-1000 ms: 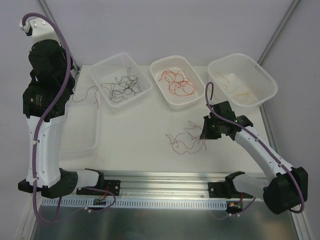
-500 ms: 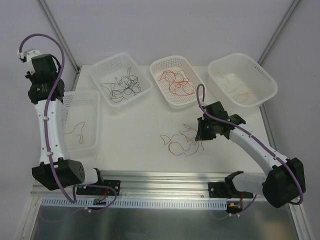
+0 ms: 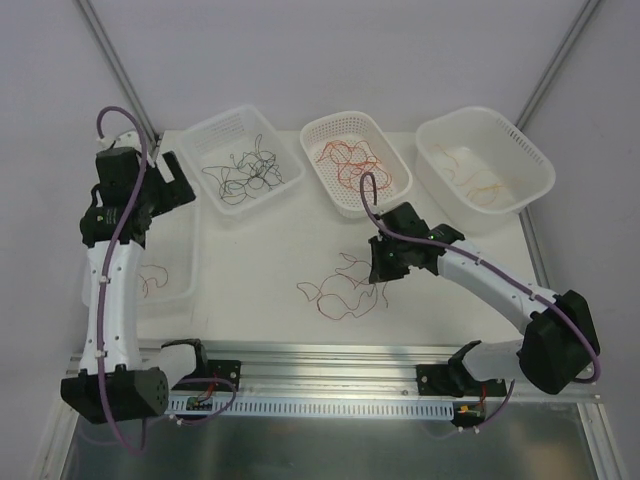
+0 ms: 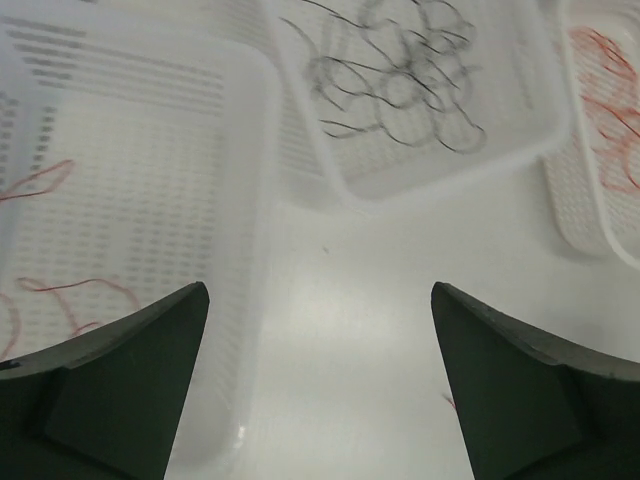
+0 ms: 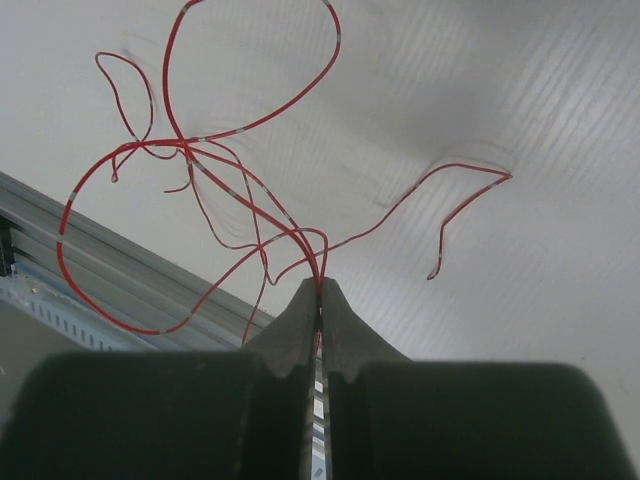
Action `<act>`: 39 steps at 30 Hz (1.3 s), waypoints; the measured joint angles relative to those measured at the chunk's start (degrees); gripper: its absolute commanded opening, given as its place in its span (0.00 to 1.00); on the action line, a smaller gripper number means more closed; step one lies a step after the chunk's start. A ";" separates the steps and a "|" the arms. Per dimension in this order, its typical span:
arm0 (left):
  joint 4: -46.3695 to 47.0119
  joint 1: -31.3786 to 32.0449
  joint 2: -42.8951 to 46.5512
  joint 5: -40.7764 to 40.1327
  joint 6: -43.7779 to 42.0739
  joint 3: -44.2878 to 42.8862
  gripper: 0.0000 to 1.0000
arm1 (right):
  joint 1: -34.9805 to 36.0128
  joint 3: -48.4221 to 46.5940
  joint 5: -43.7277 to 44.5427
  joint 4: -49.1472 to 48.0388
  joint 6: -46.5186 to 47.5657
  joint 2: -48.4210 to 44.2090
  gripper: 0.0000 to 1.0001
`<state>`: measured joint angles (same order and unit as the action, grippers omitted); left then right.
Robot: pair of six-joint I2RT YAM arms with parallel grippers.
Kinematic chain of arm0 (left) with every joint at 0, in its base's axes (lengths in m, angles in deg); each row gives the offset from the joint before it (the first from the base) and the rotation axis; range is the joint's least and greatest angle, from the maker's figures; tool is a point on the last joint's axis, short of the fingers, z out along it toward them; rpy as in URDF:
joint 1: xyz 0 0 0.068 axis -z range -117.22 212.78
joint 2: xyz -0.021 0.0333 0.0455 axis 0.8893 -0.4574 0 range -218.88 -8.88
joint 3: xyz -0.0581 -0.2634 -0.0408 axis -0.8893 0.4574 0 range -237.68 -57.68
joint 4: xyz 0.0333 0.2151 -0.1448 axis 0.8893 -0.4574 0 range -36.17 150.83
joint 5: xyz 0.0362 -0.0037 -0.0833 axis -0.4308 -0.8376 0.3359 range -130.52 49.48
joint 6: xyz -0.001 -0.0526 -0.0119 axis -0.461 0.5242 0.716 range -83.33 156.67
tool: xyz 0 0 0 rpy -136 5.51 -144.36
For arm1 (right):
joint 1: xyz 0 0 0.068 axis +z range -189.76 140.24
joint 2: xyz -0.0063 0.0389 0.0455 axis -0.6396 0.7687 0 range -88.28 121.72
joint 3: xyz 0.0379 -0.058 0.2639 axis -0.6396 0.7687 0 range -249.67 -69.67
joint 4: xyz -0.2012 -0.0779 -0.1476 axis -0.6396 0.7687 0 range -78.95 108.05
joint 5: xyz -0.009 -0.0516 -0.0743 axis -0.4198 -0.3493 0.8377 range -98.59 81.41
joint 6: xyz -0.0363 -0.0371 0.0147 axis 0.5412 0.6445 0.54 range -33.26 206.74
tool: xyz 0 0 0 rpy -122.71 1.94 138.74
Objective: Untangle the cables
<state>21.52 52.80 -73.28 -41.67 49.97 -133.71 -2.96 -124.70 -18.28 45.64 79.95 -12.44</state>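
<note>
While the left tool [image 4: 318, 296] gapes, the right tool [image 5: 320, 286] pinches red cables [image 5: 185, 148].

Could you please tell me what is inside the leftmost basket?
A few thin reddish cables lie on the basket floor. The left arm covers part of it, so more may be hidden.

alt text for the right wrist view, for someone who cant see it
The right tool is shut on a bunch of thin red cables, which fan out from its tips in loose loops over the white table. A metal rail runs across the lower left corner.
</note>
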 measured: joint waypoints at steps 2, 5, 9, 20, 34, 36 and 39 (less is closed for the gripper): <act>1.03 5.77 3.28 4.09 0.74 2.99 0.94 | 0.63 -1.03 -0.04 -0.55 0.02 0.68 0.02; 2.82 13.97 5.40 11.80 2.67 7.89 0.94 | 1.55 -2.58 0.00 -1.49 0.13 1.25 0.02; 5.42 24.48 4.07 17.79 7.78 15.15 0.93 | 2.82 -3.48 0.07 -2.43 0.20 1.40 0.02; 16.79 44.26 -2.93 18.38 25.44 19.78 0.89 | 6.97 -3.78 1.66 -3.34 -0.50 1.92 0.02; 24.63 55.49 -13.46 16.70 28.68 19.78 0.89 | 8.20 -3.98 1.92 -5.84 -3.63 -1.33 0.01; 25.35 56.19 -14.60 16.61 28.02 19.78 0.88 | 8.20 -3.98 1.86 -6.14 -3.80 -2.80 0.01; 25.77 56.85 -16.00 16.44 27.19 19.78 0.82 | 8.20 -3.96 1.81 -6.64 -4.15 -4.66 0.01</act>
<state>47.29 109.65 -89.28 -25.23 77.16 -113.93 5.23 -128.65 -16.47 38.99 75.80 -17.10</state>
